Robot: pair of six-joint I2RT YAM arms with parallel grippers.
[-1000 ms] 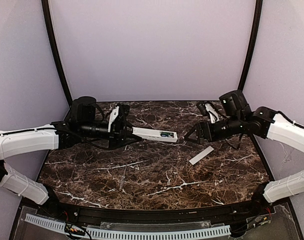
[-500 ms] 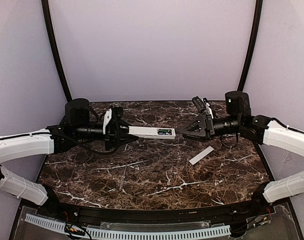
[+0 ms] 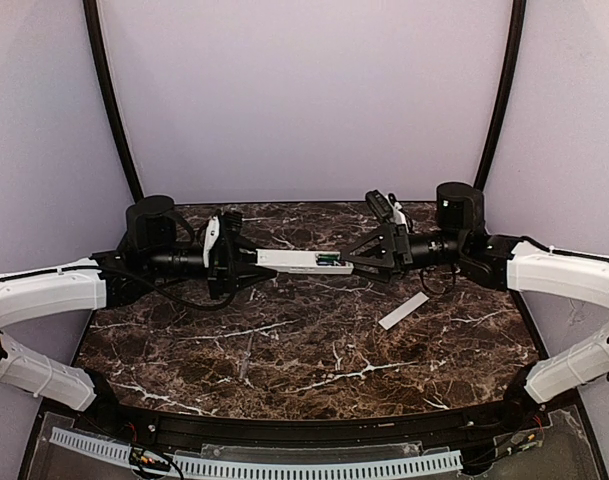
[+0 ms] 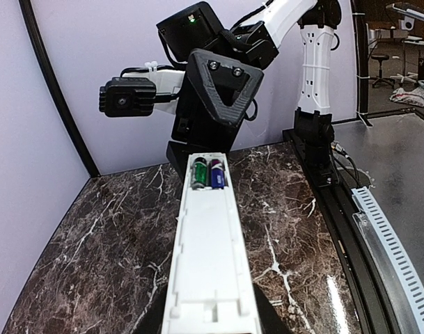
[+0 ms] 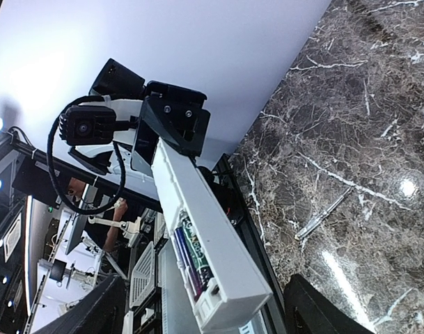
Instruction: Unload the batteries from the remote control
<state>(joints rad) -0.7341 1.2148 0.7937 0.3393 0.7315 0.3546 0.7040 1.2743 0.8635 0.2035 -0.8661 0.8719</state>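
My left gripper is shut on the near end of the remote control and holds it level above the table, with the open battery bay facing up. In the left wrist view the remote runs away from my left gripper. Two batteries, one green and one blue, lie side by side in the bay at its far end; they also show in the right wrist view. My right gripper is open, its fingers wide apart on either side of the remote's far end and apart from it.
The flat white cover strip lies on the marble table right of centre. A thin silvery tool lies on the table below the remote and also shows in the right wrist view. Black frame posts stand at both back corners.
My right gripper has moved left and risen to the remote's far end, which now sits between its fingers. My left gripper has drawn the remote slightly left and kept hold of it.
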